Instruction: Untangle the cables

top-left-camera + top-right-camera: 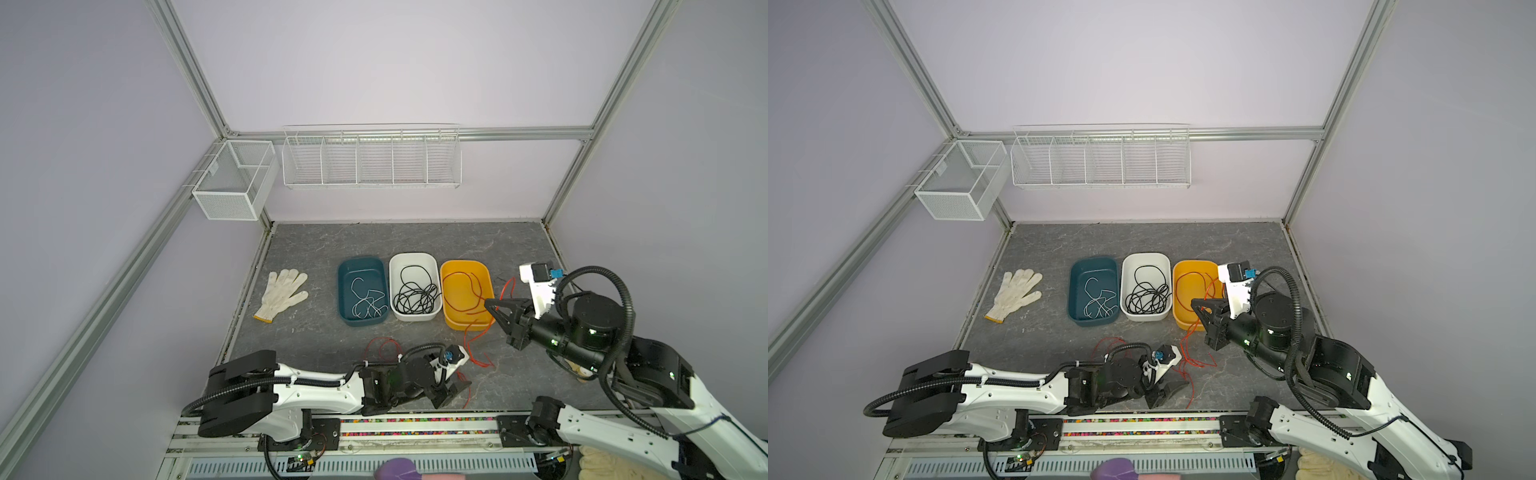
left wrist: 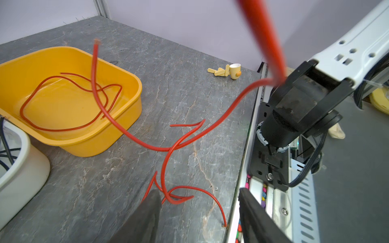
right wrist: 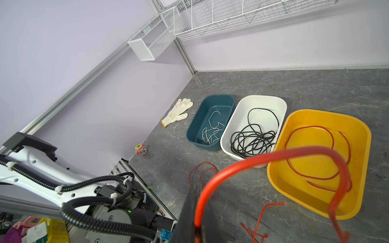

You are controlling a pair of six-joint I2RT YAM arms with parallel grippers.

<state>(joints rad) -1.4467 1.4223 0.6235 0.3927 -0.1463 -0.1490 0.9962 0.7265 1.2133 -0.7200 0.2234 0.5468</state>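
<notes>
Red cable (image 3: 273, 154) is clenched in the right gripper (image 1: 489, 302) at the yellow bin's (image 1: 455, 322) four o'clock rim; the left gripper (image 2: 199, 190) is released, jaws spread above loose red cables (image 2: 179, 202) at the table's six o'clock.

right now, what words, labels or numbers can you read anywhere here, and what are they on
Nothing reads clearly.
Sticker beside the right arm's base, left wrist view: characters too small to read.
White packet near the left arm's base, right wrist view: print blurred.
Blue bin, white bin, yellow bin, glove: no writing visible.
</notes>
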